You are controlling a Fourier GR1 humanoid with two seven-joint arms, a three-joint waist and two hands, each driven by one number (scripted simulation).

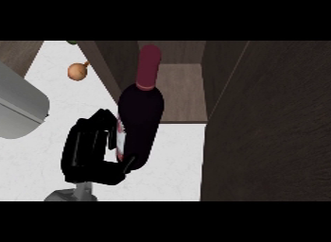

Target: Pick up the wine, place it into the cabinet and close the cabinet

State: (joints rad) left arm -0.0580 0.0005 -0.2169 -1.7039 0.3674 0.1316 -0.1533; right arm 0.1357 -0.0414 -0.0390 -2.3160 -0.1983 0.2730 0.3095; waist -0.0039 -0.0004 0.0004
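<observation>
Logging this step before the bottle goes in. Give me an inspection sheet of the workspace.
Surface: white counter, mostly bare.
Job's things: wine bottle, dark with red top, held in front of the open cabinet; dark cabinet door swung open at right.
Clutter: onion far left; grey appliance at left edge.
Hands: left hand curled round the bottle; right hand not in view.
Cables: nothing seen.
Surroundings: brown wood floor past the counter at upper left.

the wine bottle [142, 127] was near-black glass with a dark red capsule over its neck and a sliver of white-and-red label at its side. the hand [91, 151] was glossy black on a grey forearm. the cabinet [273, 123] was dark brown woodgrain, the counter [29, 160] white and faintly marbled, the onion [77, 71] tan-orange.
</observation>
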